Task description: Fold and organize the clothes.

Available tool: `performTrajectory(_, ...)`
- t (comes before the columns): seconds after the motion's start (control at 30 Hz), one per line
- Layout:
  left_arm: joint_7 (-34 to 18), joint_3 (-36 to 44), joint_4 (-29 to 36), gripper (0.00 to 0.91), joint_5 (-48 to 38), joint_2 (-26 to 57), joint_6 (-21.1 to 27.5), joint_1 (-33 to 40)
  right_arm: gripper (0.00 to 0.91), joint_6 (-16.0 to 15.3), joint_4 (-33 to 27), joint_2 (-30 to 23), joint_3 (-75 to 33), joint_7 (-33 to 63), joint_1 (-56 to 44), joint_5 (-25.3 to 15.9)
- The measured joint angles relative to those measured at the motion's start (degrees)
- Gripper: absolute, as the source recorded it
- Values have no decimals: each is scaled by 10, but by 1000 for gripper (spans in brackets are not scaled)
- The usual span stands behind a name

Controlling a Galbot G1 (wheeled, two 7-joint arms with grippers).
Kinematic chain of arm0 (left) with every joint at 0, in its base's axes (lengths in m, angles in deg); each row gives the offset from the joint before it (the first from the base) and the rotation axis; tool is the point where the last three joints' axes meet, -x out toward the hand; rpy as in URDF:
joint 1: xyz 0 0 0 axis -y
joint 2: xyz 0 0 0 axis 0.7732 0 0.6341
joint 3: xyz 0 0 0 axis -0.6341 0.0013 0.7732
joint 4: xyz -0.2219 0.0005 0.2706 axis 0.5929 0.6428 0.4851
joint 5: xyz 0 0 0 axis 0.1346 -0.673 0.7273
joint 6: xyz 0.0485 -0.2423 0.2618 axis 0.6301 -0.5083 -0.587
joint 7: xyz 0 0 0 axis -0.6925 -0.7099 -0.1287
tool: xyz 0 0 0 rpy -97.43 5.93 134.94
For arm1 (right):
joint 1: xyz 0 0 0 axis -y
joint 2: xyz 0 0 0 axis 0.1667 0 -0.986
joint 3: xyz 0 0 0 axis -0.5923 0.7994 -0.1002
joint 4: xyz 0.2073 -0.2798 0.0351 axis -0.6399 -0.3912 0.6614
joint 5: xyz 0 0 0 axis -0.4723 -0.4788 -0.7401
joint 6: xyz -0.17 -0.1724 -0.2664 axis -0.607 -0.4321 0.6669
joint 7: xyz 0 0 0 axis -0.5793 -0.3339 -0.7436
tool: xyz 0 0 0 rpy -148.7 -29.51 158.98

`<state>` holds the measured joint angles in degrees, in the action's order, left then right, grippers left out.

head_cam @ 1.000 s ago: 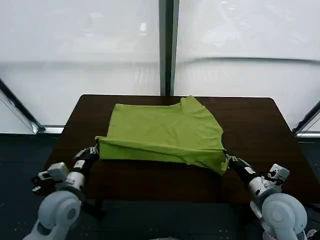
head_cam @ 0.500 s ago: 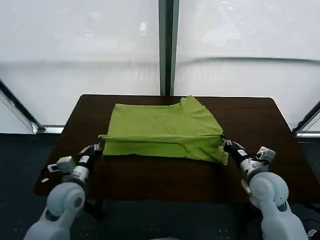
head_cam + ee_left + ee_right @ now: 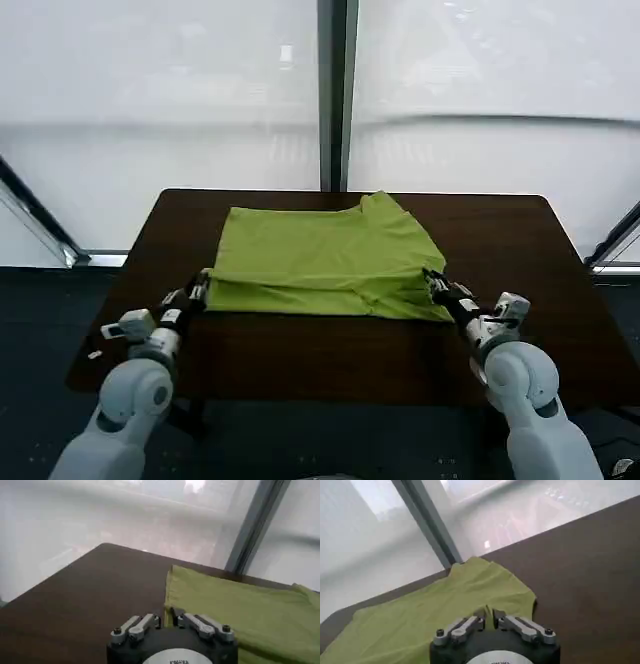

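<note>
While left gripper (image 3: 200,287) has its fingers parted and right gripper (image 3: 435,283) is pinching the T-shirt (image 3: 325,255) hem over the table (image 3: 520,240), uneven release is risking a skewed, bunching fold.

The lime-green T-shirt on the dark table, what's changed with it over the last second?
Both grippers carried the near edge of the lime-green soft-fabric T-shirt away from the robot, folding it over the rest. The left gripper and right gripper moved inward and forward, fingers closed on the corners. The far edge and the dark brown table stayed put.
</note>
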<state>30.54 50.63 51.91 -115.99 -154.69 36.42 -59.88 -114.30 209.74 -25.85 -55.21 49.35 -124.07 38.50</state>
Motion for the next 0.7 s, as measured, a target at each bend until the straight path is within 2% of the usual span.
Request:
performTrajectory(0.13,-10,-8,17,878,4,3,11,-16,878,-13,0,8,-1,-14,-16,-18)
performTrajectory(0.53,-16,-13,42,878,17,-7,16,-63,878,-15,-3,13,6,-20,-28,-32)
performTrajectory(0.57,-17,-13,42,878,16,-7,16,-65,839,-15,-3,13,7,-20,-29,-33)
performTrajectory(0.67,-17,-15,40,644,14,-7,16,-71,741,-15,-4,13,7,-21,-33,-34)
performTrajectory(0.7,-17,-15,41,595,12,-7,16,-73,712,-15,-4,12,7,-21,-34,-34)
